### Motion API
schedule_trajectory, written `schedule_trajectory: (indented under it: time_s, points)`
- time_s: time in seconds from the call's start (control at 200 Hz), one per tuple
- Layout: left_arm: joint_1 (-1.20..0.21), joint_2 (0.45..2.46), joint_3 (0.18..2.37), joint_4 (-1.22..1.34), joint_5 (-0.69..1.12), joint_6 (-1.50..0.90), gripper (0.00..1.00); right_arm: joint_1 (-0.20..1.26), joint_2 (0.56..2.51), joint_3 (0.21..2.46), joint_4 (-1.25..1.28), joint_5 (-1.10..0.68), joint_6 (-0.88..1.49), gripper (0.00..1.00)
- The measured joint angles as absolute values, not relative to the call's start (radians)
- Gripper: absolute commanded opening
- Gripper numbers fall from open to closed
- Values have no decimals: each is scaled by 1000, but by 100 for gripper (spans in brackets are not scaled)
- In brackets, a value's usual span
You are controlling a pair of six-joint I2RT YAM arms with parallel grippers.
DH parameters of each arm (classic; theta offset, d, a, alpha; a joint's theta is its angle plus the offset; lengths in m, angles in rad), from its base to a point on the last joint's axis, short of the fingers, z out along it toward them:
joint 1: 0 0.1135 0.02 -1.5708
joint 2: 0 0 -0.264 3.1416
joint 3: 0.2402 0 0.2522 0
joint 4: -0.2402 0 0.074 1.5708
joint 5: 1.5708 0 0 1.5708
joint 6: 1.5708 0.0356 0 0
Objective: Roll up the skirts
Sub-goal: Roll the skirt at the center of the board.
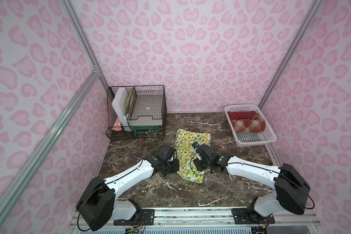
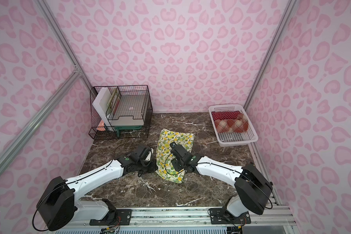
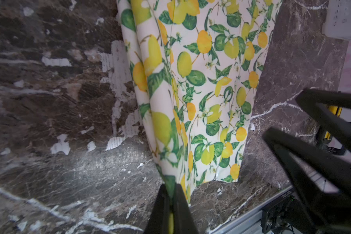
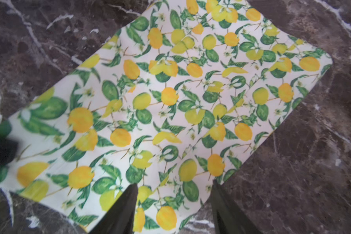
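Nearest me, low in the left wrist view, my left gripper [image 3: 170,189] is clamped tight on the near corner of the lemon skirt [image 1: 185,141], and a ridge of cloth rises from the marble table [image 1: 150,192] into the pinch. My right gripper [image 4: 173,185] hangs just above the same skirt with its jaws well apart and nothing between them; the printed cloth shows plainly in the gap.

The lemon skirt lies in the centre of both top views, folded into a long strip that runs from just below centre up toward the middle of the frame. It looks thin, light and limp, and it probably slides easily on the polished top. I judge that a pull from one side alone would drag the strip askew. I would take the near end at both corners and pinch through every layer, so that the roll starts square and tight.

Farther off, in the upper right of a top view, the white basket [image 1: 249,141] holds the plaid skirt [image 1: 247,125], already rolled. The polka-dot skirt [image 1: 241,115] lies just behind it, touching it. At the far left stands a black wire rack [image 1: 138,113].
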State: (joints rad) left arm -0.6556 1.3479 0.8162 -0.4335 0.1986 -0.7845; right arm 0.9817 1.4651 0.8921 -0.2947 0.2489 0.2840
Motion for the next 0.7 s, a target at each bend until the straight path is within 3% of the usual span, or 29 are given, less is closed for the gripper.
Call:
schedule_trajectory:
  time_s: [0.135, 0.295, 0.595, 0.7]
  points:
    - [-628, 1386, 826, -441, 246, -782, 0, 1132, 1374, 826, -286, 328, 276, 87]
    - [-584, 1413, 837, -442, 325, -783, 0, 1307, 1361, 785, -271, 397, 258, 89]
    - [-533, 1441, 856, -434, 450, -806, 0, 1399, 1499, 809, -242, 558, 216, 91]
    - [-514, 1443, 856, -433, 487, -814, 0, 1401, 1526, 821, -228, 575, 191, 98]
